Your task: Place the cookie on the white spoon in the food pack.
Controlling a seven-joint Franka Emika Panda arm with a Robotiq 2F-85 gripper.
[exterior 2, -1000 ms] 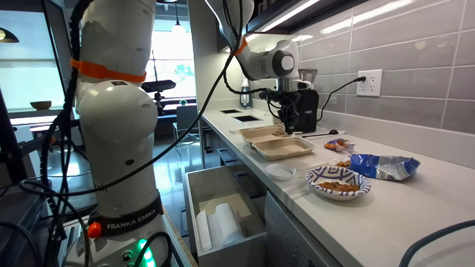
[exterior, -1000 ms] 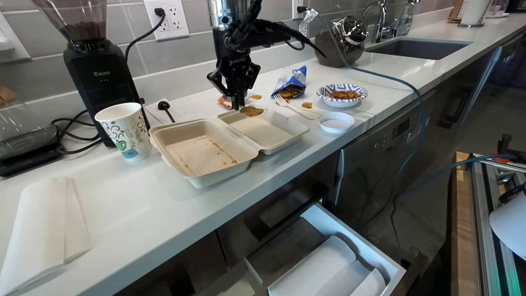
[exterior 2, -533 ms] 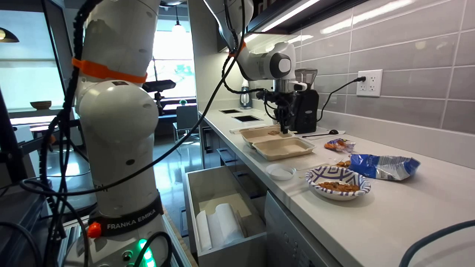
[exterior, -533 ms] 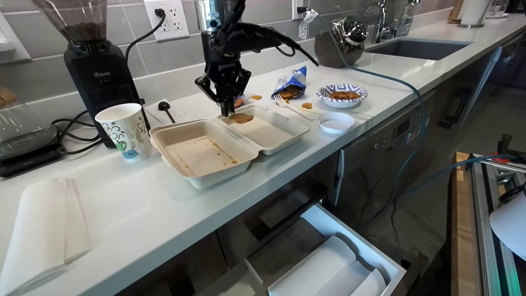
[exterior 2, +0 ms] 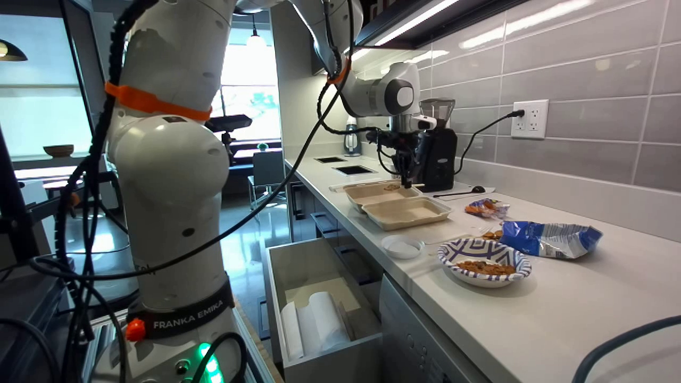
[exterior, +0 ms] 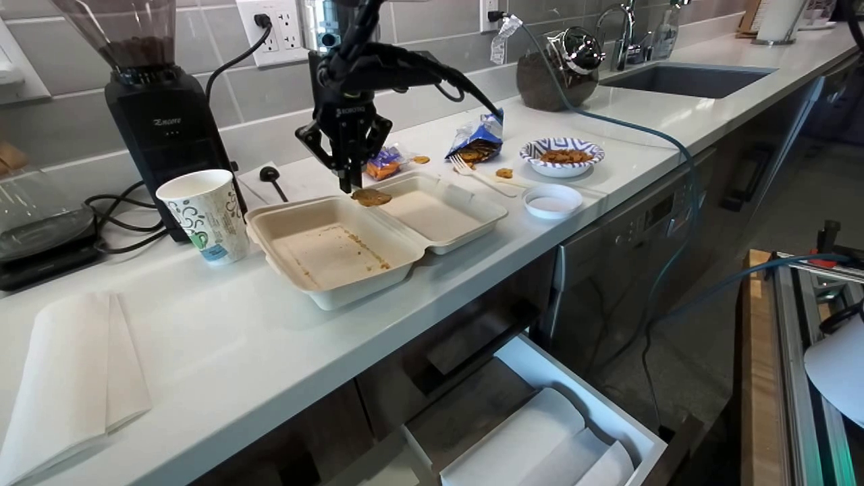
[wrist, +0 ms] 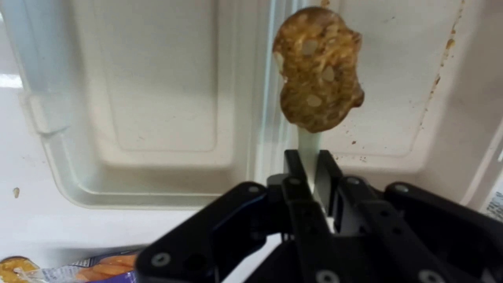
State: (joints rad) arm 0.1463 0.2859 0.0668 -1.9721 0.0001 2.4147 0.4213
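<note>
The food pack, an off-white foam clamshell, lies open on the counter in both exterior views (exterior: 331, 246) (exterior 2: 407, 211) and fills much of the wrist view (wrist: 165, 86). My gripper (exterior: 349, 187) is shut on the white spoon's handle (wrist: 309, 143); it also shows in an exterior view (exterior 2: 407, 183) and in the wrist view (wrist: 308, 159). The cookie (wrist: 320, 70), golden-brown with specks and holes, rests on the spoon and hides its bowl. In an exterior view the cookie (exterior: 370, 197) is above the hinge between the two halves. Crumbs lie in one half.
A paper cup (exterior: 206, 216) and a black coffee grinder (exterior: 165, 128) stand beside the pack. Near it lie an orange-purple wrapper (exterior: 385, 164), a blue bag (exterior: 478, 135), a fork (exterior: 482, 177), a white lid (exterior: 552, 201) and a patterned bowl (exterior: 561, 156). A drawer (exterior 2: 324, 303) is open below.
My gripper, with the spoon and cookie, has moved from over the pack's far half to its hinge and the crumbed half. The wrapper behind now shows more. The pack has not moved.
</note>
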